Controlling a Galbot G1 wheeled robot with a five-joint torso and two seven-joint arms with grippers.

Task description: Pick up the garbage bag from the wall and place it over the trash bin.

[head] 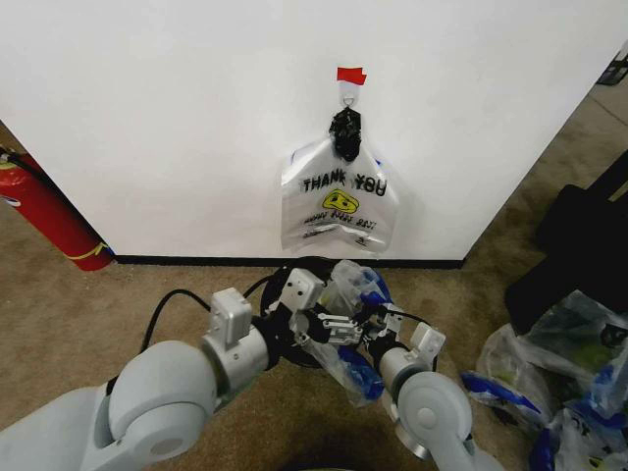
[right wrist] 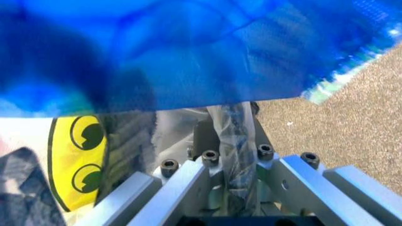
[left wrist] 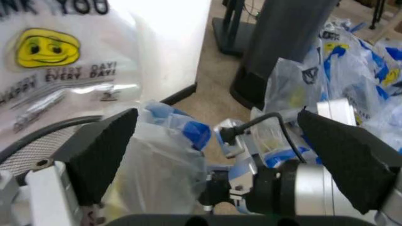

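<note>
Bag held by the right gripper over the bin

The garbage bag point(head: 350, 329) bunches between the two grippers above the trash bin point(head: 294, 280). The right gripper point(right wrist: 229, 162) pinches a twisted strand of its plastic; the left gripper point(left wrist: 220, 155) stands spread wide, bag film between its pads point(left wrist: 103, 150). Beyond them, a THANK YOU bag point(head: 339, 201) hangs on the wall point(head: 177, 118).

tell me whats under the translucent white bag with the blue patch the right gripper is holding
Under the translucent white plastic bag with the blue patch, held by the right gripper, sits the round black wire-mesh bin. The bag and grippers cover its inside and base.
</note>
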